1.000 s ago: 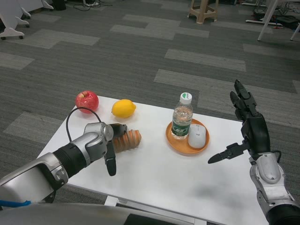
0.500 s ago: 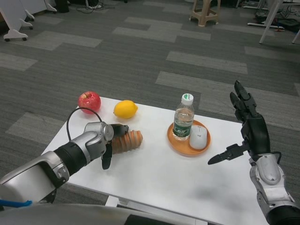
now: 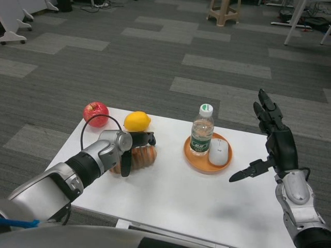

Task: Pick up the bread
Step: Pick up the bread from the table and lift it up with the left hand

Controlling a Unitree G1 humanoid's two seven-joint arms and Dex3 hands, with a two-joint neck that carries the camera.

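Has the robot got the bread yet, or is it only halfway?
About halfway. Done: the left hand has reached the bread, with fingers over its top and down its side. In hand: closing a grip; I cannot tell if it is firm. Left: lifting, since the bread seems to lie on the table. The right hand waits open.

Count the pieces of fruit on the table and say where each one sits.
2. The apple sits at the table's far left corner; the lemon lies just right of it, behind the bread.
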